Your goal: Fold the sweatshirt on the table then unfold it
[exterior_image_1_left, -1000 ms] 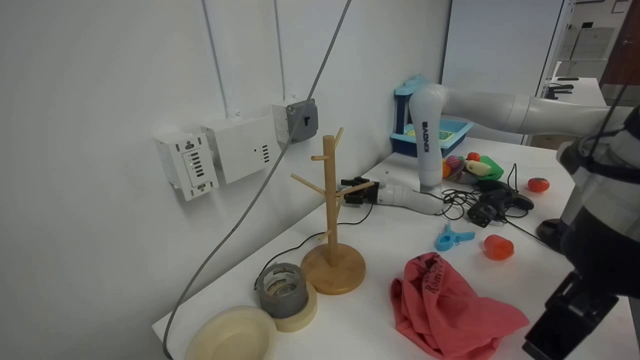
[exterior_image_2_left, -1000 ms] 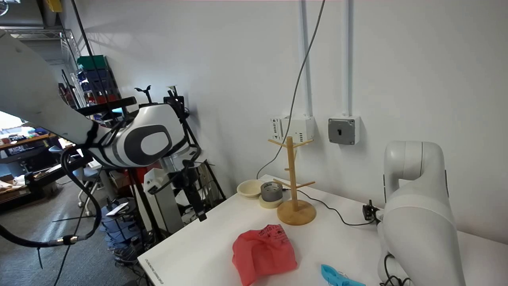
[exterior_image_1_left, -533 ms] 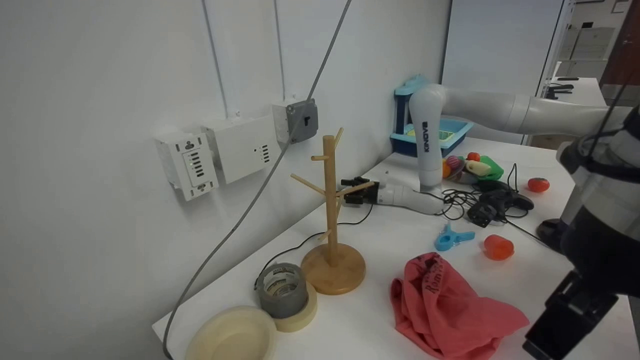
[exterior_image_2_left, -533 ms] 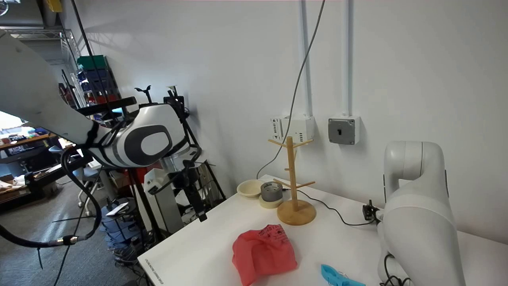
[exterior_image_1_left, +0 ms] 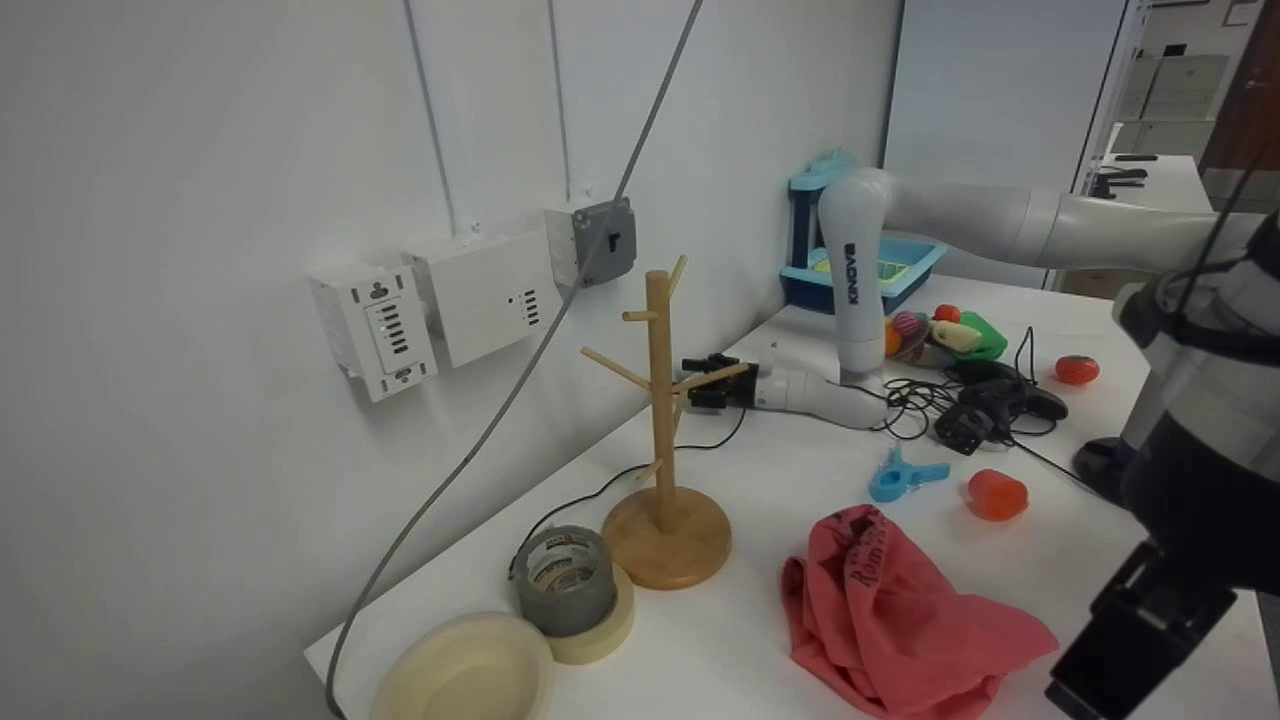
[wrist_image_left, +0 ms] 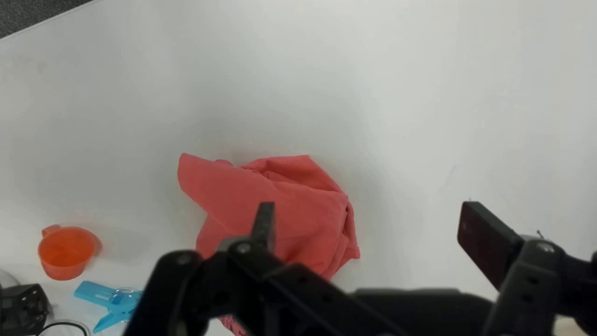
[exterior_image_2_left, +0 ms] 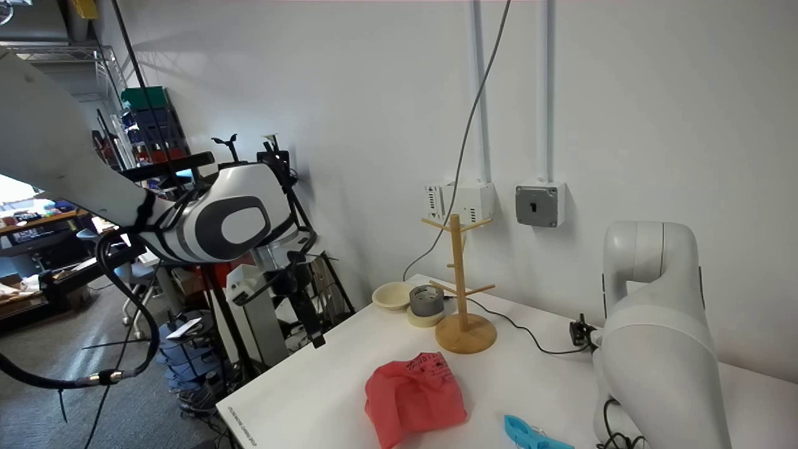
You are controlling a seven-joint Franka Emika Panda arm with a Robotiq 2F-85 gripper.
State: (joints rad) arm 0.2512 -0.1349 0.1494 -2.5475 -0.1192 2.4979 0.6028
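The salmon-red sweatshirt (exterior_image_1_left: 905, 625) lies crumpled in a loose bundle on the white table (exterior_image_1_left: 740, 660); dark print shows on it in both exterior views (exterior_image_2_left: 414, 399). In the wrist view the sweatshirt (wrist_image_left: 289, 205) shows left of centre, its lower part hidden behind a finger. My gripper (wrist_image_left: 367, 207) is open in the wrist view, with fingers wide apart and nothing between them but a view of the table. In an exterior view the gripper (exterior_image_2_left: 310, 321) hangs above the table's edge, apart from the cloth. It also shows at the right of an exterior view (exterior_image_1_left: 1140, 635).
A wooden stand (exterior_image_1_left: 665, 530), tape rolls (exterior_image_1_left: 567, 585) and a cream bowl (exterior_image_1_left: 465, 675) stand near the wall. A blue clamp (exterior_image_1_left: 905, 475) and an orange cup (exterior_image_1_left: 997, 495) lie beside the sweatshirt. Another robot arm (exterior_image_2_left: 661, 349) stands on the table, with cables and a controller (exterior_image_1_left: 1000, 405).
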